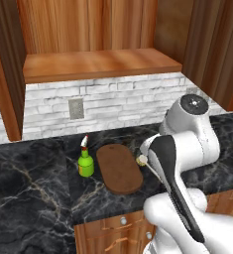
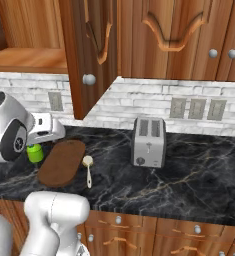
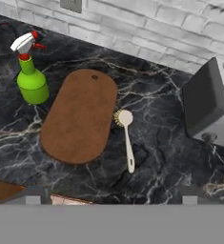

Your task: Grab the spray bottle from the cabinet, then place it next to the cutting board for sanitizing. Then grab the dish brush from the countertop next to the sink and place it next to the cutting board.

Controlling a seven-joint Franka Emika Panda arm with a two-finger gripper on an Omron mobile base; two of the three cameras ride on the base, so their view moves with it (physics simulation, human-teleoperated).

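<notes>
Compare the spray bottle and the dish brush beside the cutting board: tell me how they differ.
The spray bottle stands upright; the dish brush lies flat. The bottle is bright green with a white-and-red nozzle; the brush is pale with a yellowish round head. The bottle is squat and rounded; the brush is slim and long. Both rest on the countertop, on opposite sides of the cutting board.

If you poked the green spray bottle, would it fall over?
Probably fairly easily: the spray bottle stands upright on a small base, with a narrow neck and nozzle up top. The glossy countertop might let it slide first. It looks light.
</notes>
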